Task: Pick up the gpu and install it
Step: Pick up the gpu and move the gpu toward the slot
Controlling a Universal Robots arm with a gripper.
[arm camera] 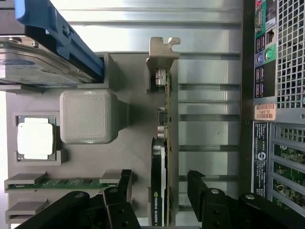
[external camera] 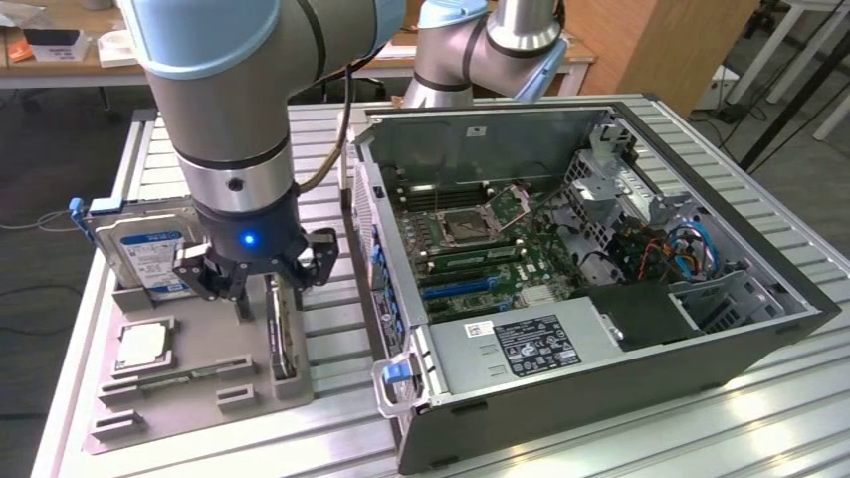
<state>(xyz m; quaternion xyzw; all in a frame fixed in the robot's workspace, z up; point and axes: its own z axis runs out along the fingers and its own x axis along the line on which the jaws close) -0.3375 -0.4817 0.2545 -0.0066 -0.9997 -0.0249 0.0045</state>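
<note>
The gpu (external camera: 277, 337) stands on edge in a slot of the grey holder (external camera: 199, 403) at the exterior view's left. In the wrist view the gpu (arm camera: 161, 162) is edge-on, a thin dark card with a metal bracket at one end. My gripper (external camera: 270, 287) hangs directly above it. The gripper (arm camera: 161, 187) is open, and one black finger (arm camera: 125, 183) stands on each side of the card with a gap on both sides. Nothing is held.
The same holder (arm camera: 136, 143) carries a hard drive (external camera: 146, 257) with a blue-white label, a square processor (external camera: 143, 344) and a green memory stick (external camera: 186, 376). The open computer case (external camera: 743, 329) lies at the exterior view's right, motherboard (external camera: 485, 249) exposed, close beside the holder.
</note>
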